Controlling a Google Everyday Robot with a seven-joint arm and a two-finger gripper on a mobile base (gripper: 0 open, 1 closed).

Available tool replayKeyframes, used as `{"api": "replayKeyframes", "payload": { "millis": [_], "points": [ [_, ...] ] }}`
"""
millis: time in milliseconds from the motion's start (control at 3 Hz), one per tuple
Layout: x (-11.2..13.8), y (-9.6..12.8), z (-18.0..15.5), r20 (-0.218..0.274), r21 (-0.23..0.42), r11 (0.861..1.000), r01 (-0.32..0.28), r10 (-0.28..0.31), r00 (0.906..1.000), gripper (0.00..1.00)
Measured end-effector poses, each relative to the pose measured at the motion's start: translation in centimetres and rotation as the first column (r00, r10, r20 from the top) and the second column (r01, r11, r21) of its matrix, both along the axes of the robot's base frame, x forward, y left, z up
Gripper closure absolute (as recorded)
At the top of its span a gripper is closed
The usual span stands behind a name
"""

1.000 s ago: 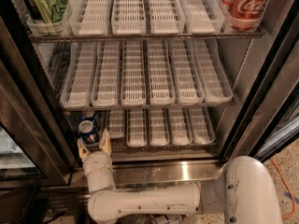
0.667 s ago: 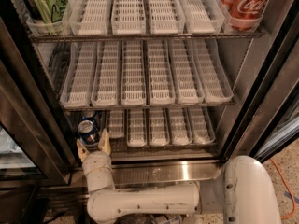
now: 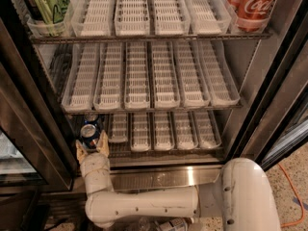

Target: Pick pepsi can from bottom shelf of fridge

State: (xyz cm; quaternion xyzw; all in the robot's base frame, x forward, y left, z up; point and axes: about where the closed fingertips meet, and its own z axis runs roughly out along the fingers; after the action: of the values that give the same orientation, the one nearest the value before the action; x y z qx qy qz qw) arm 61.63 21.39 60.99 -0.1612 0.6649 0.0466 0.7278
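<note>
Pepsi can (image 3: 90, 131) stands at the far-left end of the bottom shelf (image 3: 163, 151) of the fridge (image 3: 250, 95), just left of the short white trays (image 3: 141, 131). Claw (image 3: 92, 146) is at the can's near side, low on it; it's not clamped, only around it. Advice: get grip square & firm on the can body first, then draw straight back toward near edge, w/o clipping left door frame (image 3: 43, 129) or middle rack (image 3: 154, 109).
</note>
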Motion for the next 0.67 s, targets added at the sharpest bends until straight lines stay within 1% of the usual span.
{"api": "replayKeyframes", "payload": {
  "millis": [333,667],
  "points": [
    [2.38,0.42,-1.02,0.009,0.011,0.999,0.034,-0.034,0.9994,0.27],
    [2.77,0.62,-1.13,0.008,0.011,0.999,0.032,-0.032,0.9994,0.26]
  ]
}}
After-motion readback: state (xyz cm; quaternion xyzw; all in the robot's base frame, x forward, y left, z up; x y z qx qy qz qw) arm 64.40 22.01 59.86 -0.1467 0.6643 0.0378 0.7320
